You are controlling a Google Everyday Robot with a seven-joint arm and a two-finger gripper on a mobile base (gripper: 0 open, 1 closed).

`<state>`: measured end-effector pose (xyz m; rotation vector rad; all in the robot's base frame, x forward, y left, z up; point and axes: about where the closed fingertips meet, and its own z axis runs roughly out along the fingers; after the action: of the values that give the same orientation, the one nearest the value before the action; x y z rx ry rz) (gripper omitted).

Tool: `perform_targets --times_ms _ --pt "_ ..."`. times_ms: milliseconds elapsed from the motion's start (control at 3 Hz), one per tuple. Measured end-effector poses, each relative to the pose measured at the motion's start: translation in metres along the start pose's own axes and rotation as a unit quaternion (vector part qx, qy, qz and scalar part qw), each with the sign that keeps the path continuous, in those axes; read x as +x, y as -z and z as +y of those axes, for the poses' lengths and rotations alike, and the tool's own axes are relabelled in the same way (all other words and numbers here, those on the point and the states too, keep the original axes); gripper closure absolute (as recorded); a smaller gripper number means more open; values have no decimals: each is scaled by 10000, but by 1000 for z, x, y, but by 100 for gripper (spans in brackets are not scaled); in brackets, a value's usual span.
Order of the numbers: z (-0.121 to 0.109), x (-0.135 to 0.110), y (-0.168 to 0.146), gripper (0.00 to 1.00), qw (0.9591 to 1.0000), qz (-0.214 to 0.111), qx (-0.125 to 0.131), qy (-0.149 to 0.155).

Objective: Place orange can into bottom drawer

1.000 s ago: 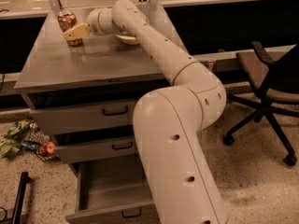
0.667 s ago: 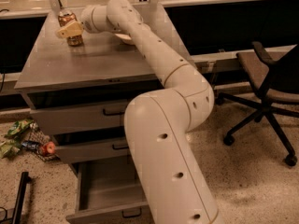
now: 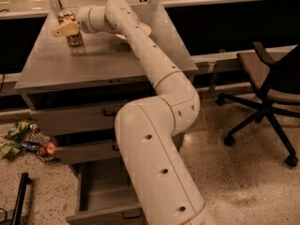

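Observation:
The orange can (image 3: 74, 37) stands upright on the far left of the grey cabinet top (image 3: 103, 60), its silver top showing. My gripper (image 3: 64, 28) is right at the can, reaching in from the right at the height of its upper half, and its cream tip covers part of the label. The bottom drawer (image 3: 101, 198) is pulled open below, its inside grey and bare where it shows; my arm hides its right part. The two drawers above it (image 3: 70, 118) are shut or nearly shut.
A cream bowl (image 3: 144, 30) sits on the cabinet top behind my arm. Litter and a red apple (image 3: 48, 149) lie on the floor at the left. A black office chair (image 3: 267, 93) stands at the right. A dark bar (image 3: 18, 198) lies on the floor at the lower left.
My gripper has moved left along the cabinet top and now overlaps the can. The can has stayed in place.

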<state>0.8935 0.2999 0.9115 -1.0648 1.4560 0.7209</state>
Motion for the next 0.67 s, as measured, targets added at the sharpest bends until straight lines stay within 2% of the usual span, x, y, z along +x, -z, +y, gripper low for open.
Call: perform_targets --times_ms 333,667 --pt "7 -5 -5 44 9997 -161 -191 -18" --pt "12 -11 -8 67 9991 -288 -300 -29"
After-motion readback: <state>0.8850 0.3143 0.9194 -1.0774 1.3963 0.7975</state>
